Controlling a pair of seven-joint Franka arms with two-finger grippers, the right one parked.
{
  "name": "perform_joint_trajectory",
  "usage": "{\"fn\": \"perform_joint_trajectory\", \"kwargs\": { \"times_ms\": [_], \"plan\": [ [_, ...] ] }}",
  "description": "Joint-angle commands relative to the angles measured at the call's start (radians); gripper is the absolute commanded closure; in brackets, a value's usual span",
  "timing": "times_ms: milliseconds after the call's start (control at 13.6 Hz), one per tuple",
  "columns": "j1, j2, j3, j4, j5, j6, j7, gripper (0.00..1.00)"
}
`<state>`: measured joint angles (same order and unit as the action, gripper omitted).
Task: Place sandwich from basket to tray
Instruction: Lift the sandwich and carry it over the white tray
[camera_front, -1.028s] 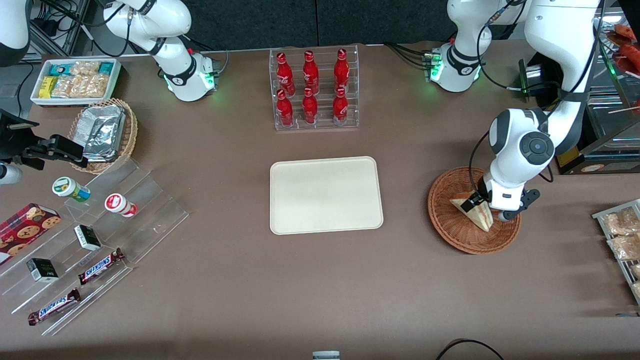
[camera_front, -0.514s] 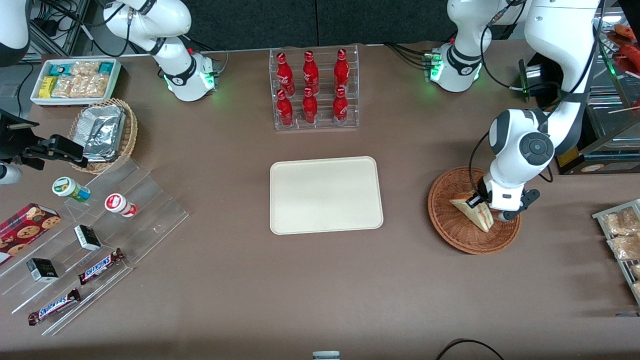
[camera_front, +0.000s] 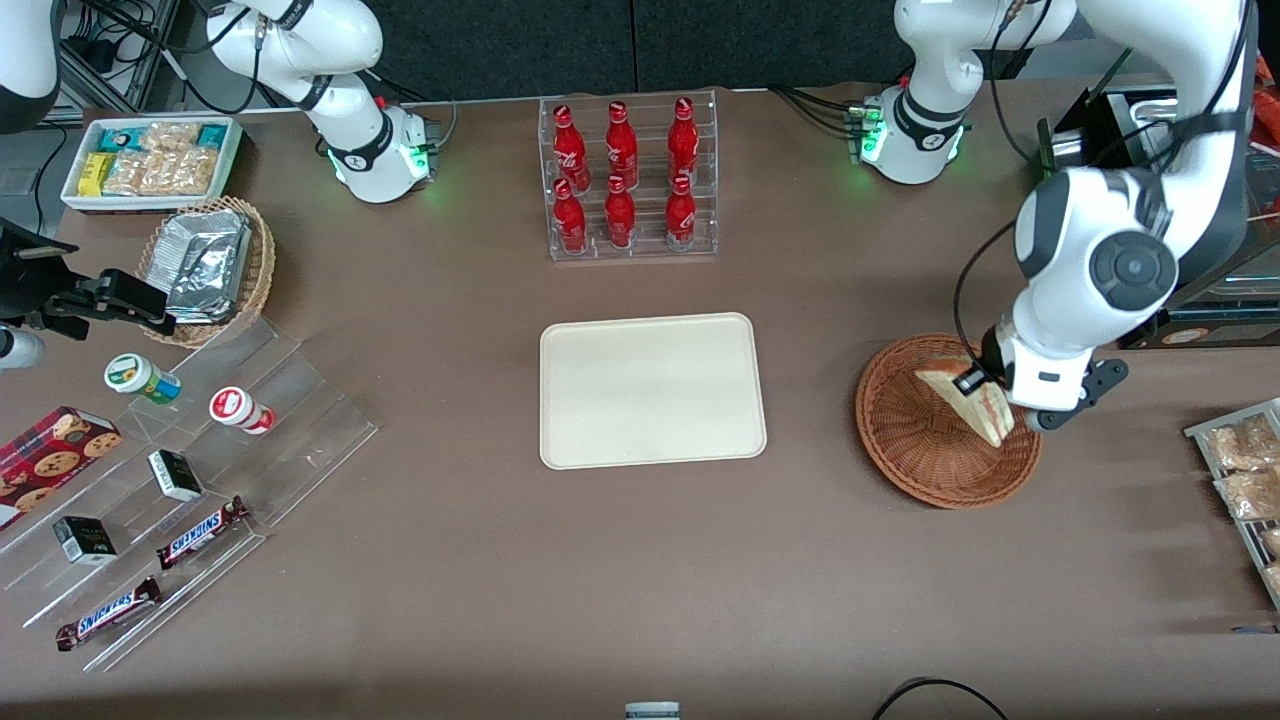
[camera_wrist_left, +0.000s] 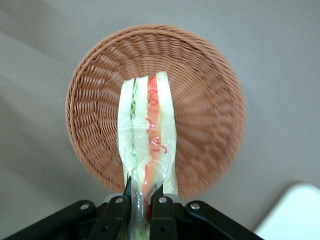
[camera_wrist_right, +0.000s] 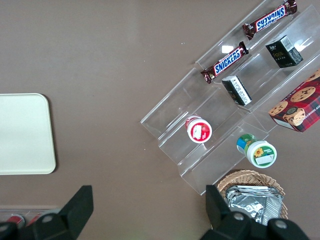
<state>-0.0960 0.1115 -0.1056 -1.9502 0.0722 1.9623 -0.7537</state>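
Note:
My left gripper (camera_front: 985, 388) is shut on the sandwich (camera_front: 965, 402), a clear-wrapped pale wedge with red and green filling, and holds it lifted above the reddish-brown wicker basket (camera_front: 920, 440). In the left wrist view the fingers (camera_wrist_left: 161, 204) pinch the sandwich (camera_wrist_left: 147, 137) at its near end, and it hangs over the basket (camera_wrist_left: 205, 105), which has nothing else in it. The cream tray (camera_front: 650, 390) lies flat at the table's middle, with nothing on it; one corner of the tray (camera_wrist_left: 295, 215) shows in the wrist view.
A clear rack of red bottles (camera_front: 628, 180) stands farther from the camera than the tray. A clear stepped stand with snacks (camera_front: 180, 470), a tan basket of foil packets (camera_front: 205, 265) and a white snack bin (camera_front: 150, 160) lie toward the parked arm's end. A packet rack (camera_front: 1245, 470) sits beside the basket.
The gripper has risen with the sandwich, lifting it off the basket floor; arm and sandwich have shifted slightly away from the tray and up in the front view.

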Motion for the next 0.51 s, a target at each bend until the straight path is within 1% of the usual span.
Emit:
{"fn": "perform_joint_trajectory", "kwargs": {
  "times_ms": [0,147,294,440],
  "plan": [
    [-0.039,0.037,-0.064,0.126,-0.002,-0.112,0.027,1.00],
    [-0.089,0.046,-0.109,0.139,0.004,-0.115,0.031,1.00],
    [-0.186,0.095,-0.115,0.178,0.006,-0.106,0.016,1.00],
    [-0.258,0.169,-0.117,0.244,-0.002,-0.103,0.014,1.00]
  ]
}}
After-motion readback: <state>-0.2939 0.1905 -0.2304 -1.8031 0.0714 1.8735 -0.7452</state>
